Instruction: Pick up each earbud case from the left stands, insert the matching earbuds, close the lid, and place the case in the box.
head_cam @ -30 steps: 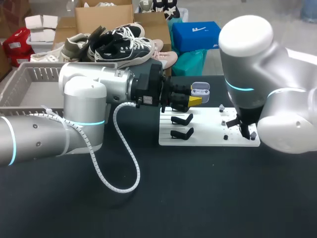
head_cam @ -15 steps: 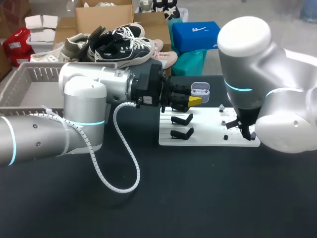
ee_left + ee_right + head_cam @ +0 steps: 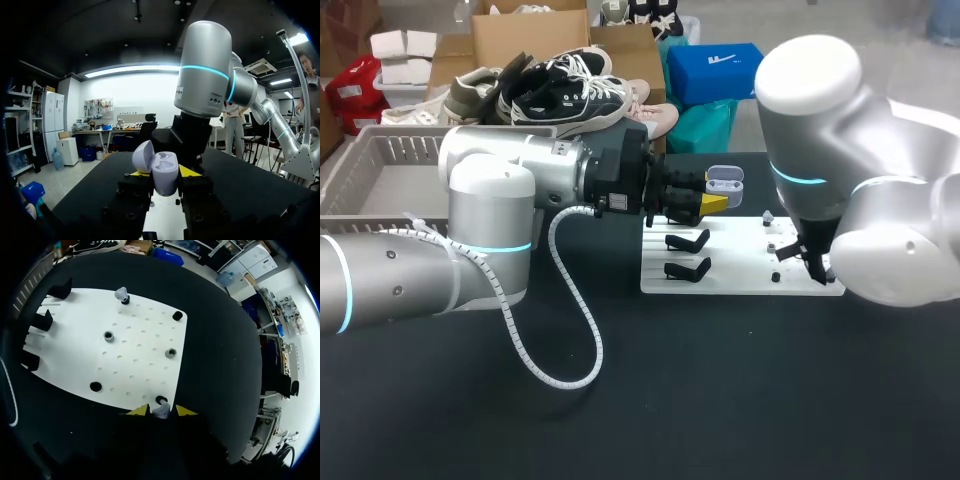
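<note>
Left end effector [image 3: 164, 173] is clamped on the open earbud case [image 3: 165, 181], holding it level just over the back edge of the white board [image 3: 140, 350]. The lid [image 3: 142, 156] is swung up, probably to leave the wells exposed for loading. Right end effector [image 3: 160, 411] sits low at the white board's corner farthest from the black stands [image 3: 688, 241], tips pinched on an earbud [image 3: 161, 409] on its peg, apparently the first one for that case; a second earbud [image 3: 121, 292] waits at the white board's back edge.

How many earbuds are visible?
2. A far earbud stands at the white board's back edge; a near earbud is in the right gripper. Others may be hidden.
</note>
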You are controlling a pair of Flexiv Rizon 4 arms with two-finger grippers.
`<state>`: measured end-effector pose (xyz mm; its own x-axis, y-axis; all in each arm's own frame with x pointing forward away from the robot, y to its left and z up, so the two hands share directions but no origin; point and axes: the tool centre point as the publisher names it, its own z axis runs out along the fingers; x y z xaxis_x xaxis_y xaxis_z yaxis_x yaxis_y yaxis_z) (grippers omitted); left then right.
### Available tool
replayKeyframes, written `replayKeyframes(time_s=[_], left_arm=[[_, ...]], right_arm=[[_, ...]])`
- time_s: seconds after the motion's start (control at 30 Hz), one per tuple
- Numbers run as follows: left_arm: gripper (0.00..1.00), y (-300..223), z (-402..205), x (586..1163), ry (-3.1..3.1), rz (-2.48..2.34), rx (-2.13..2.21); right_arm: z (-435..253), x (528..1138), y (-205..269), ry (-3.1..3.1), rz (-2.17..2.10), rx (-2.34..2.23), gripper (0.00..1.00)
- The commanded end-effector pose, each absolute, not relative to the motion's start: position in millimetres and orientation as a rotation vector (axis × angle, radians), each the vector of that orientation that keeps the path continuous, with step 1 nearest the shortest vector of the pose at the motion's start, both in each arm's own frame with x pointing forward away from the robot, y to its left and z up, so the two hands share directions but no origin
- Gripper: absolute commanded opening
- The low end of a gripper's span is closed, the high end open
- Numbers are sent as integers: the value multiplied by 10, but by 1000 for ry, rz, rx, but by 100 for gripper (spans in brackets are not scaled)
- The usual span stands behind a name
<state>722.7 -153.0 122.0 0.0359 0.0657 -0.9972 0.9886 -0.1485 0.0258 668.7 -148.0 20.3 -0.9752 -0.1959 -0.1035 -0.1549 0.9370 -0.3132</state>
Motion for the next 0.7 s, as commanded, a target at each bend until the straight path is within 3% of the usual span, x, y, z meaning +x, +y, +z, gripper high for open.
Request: replayKeyframes(time_s=[0.03,0.17,0.23,0.27,0.7], left_arm=[[0,-1532,1218,7229,1162,-1261,1385],[0,-1532,1218,7229,1162,-1261,1385],[0,-1532,1218,7229,1162,-1261,1385],[0,-1532,1218,7229,1162,-1261,1385],[0,-1532,1218,7229,1162,-1261,1385]], right_arm=[[187,6702,-1469,2961,-470,-264,25],[182,6703,-1475,2963,-470,-264,20],[179,6705,-1478,2964,-469,-264,4],[178,6706,-1478,2963,-469,-264,0],[270,6682,-1481,2964,-470,-255,0]])
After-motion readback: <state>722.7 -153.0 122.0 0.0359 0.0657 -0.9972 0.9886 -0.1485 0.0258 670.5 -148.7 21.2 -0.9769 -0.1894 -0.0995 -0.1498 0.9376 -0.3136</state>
